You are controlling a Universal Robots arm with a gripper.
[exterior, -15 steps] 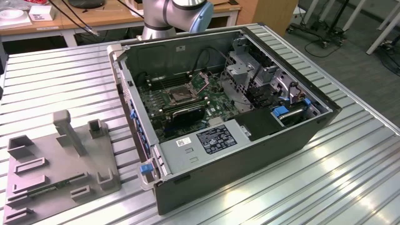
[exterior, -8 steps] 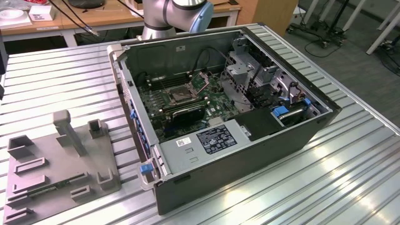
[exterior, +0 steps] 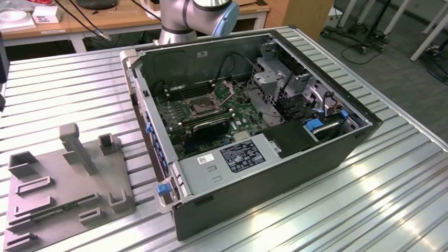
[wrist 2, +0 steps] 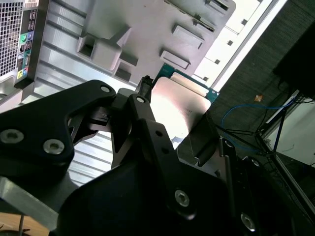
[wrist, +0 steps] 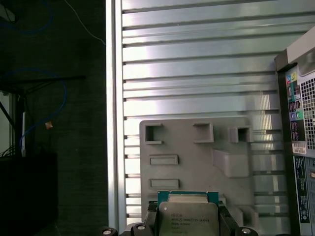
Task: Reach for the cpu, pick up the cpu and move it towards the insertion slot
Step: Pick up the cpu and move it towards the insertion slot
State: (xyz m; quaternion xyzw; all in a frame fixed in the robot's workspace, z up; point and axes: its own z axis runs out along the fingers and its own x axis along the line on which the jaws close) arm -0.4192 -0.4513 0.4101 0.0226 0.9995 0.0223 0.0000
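The cpu (wrist: 188, 217), a flat square chip with a silvery top and thin green-tan edge, sits between my gripper's (wrist: 188, 221) two black fingers (wrist: 149, 216). In the second wrist view the same cpu (wrist 2: 183, 105) is clamped by the dark fingers (wrist 2: 142, 105) of the gripper (wrist 2: 177, 120), held well above the grey tray (wrist 2: 147, 29). The insertion slot (exterior: 199, 107), a dark square socket with a raised metal frame, lies on the motherboard inside the open computer case (exterior: 280, 157). My arm's upper part (exterior: 199, 16) stands behind the case in the exterior view.
The grey plastic tray (exterior: 63, 194) with upright posts and a green strip (exterior: 66, 206) lies on the ribbed metal table (exterior: 378, 210) at the exterior view's left. Drive cages and cables (exterior: 280, 89) crowd the case beside the socket. The table edge (wrist: 114, 123) borders dark floor.
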